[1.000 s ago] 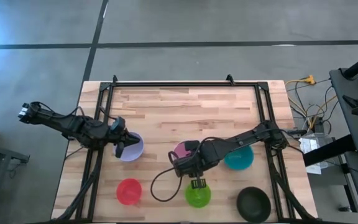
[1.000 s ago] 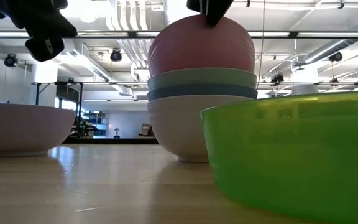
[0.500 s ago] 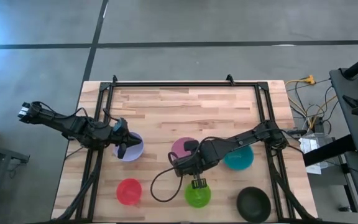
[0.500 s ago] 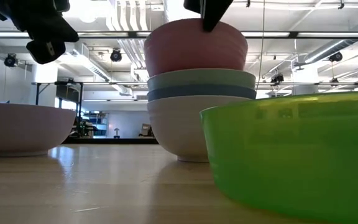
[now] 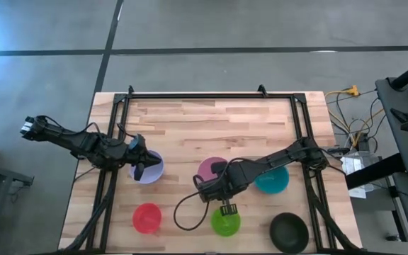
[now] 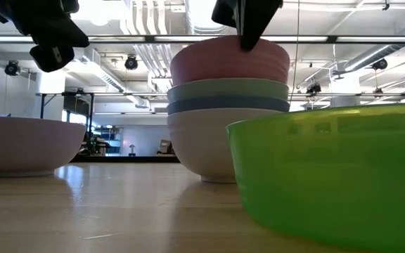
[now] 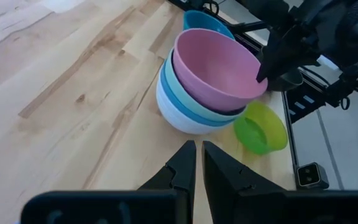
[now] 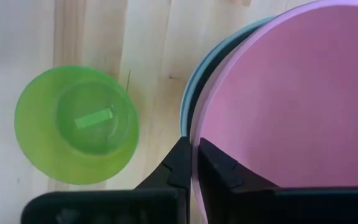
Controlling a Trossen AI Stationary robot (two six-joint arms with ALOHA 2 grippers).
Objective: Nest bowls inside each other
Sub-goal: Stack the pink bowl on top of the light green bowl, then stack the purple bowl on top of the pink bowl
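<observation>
Dark fingers of the right end effector point(image 8: 190, 163) are closed at the rim of the pink bowl point(image 5: 210, 169), which sits level atop the stacked bowls point(image 6: 227, 133) mid-surface. Just beside lies the bright green bowl point(image 5: 225, 222). The left end effector point(image 7: 196, 163), fingers nearly together, hovers over the lavender bowl point(image 5: 151, 167).

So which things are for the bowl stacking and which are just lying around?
For the job: pink bowl, by the right gripper; stack under it; lavender bowl; red bowl; bright green bowl; teal bowl; black bowl.
Just lying about: cables beside the table; desk at the far right.
</observation>
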